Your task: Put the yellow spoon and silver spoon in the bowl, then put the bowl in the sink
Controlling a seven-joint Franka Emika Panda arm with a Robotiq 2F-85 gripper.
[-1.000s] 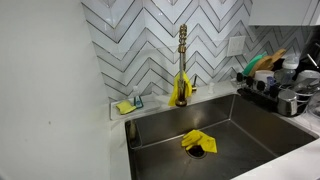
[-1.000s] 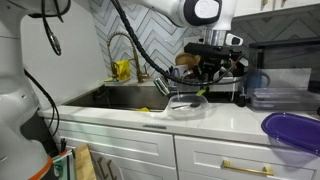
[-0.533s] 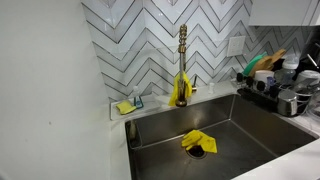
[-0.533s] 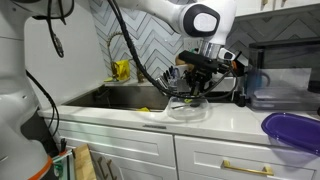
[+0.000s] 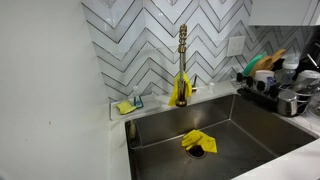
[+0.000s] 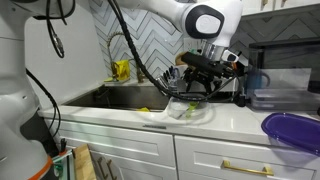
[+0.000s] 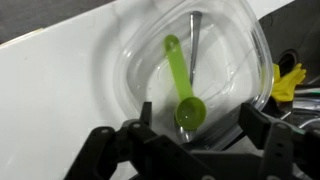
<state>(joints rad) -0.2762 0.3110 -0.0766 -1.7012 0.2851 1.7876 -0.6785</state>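
My pincer (image 7: 195, 128) gapes wide over the clear, rounded bowl (image 7: 228, 62) holding a glossy yellow-green plastic spoon (image 7: 180, 80) and thin silver spoon (image 7: 194, 45); I've sunk lower since a second ago.

Blurred in the wrist view, the gripper (image 7: 195, 135), cut off by the bottom edge and masking the near rim of the bowl (image 7: 252, 45). Lower end of the silver spoon (image 7: 194, 45) unclear against the glass. In an exterior view, the green spoon in the bowl (image 6: 188, 110) small but visible.
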